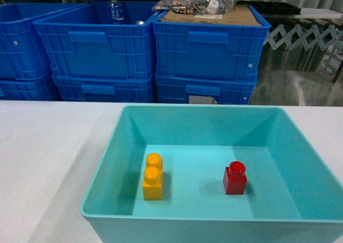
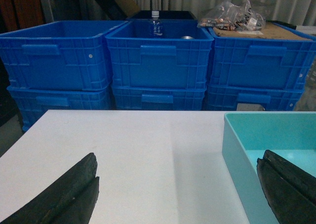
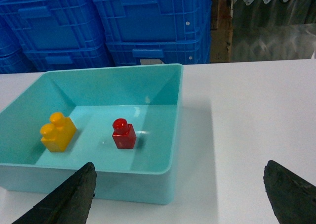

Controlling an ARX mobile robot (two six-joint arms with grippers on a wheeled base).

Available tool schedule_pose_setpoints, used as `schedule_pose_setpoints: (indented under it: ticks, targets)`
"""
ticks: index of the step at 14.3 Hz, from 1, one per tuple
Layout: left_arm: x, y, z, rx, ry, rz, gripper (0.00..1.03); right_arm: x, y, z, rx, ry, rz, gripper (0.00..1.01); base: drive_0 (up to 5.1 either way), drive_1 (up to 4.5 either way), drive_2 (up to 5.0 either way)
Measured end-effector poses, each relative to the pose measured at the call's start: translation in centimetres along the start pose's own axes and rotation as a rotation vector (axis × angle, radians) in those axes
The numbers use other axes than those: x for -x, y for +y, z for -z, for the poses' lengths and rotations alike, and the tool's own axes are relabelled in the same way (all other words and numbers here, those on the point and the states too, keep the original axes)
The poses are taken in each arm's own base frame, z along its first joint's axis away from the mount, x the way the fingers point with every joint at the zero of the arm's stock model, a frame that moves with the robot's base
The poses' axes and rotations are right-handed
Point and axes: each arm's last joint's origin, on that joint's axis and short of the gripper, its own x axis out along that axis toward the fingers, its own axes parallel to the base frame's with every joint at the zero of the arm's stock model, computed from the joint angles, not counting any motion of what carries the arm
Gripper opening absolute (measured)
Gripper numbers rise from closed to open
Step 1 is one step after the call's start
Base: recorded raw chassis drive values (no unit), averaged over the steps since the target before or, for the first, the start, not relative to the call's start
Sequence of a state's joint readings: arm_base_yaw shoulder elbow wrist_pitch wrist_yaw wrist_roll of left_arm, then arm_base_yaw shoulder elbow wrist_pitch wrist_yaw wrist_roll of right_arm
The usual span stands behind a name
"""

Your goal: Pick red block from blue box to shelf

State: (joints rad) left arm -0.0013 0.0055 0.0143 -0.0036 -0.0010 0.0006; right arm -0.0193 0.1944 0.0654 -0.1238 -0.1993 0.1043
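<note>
Dark blue ribbed crates (image 1: 206, 50) are standing stacked behind a white table (image 1: 48, 146), and on that table the light turquoise plastic tub, the blue box (image 1: 107, 152), is sitting with two bricks on its floor. The small glossy red block (image 1: 235, 178), single stud up, is standing upright, well apart from the longer yellow-orange two-stud brick (image 1: 153, 176). The right gripper (image 3: 180, 194) is hanging wide open and empty; the red block is lying ahead of it and off to its left, inside the near wall. The left gripper (image 2: 177, 194) is also spread wide, holding nothing, with only the box's corner at its right finger. The right arm looks nearer. The shelf is not showing.
</note>
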Motion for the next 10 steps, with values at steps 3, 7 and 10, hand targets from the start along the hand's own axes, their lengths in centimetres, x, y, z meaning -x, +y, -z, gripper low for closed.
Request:
schedule_pose_setpoints:
  ticks: [3, 7, 10]
  targets:
    - [0.0, 0.0, 0.0, 0.0, 0.0, 0.0, 0.98, 0.0, 0.0, 0.0, 0.0, 0.0, 0.0, 0.98, 0.0, 0.0, 0.0]
    - [0.0, 0.0, 0.0, 0.0, 0.0, 0.0, 0.98, 0.0, 0.0, 0.0, 0.0, 0.0, 0.0, 0.98, 0.0, 0.0, 0.0]
    - [0.0, 0.0, 0.0, 0.0, 0.0, 0.0, 0.98, 0.0, 0.0, 0.0, 0.0, 0.0, 0.0, 0.98, 0.0, 0.0, 0.0]
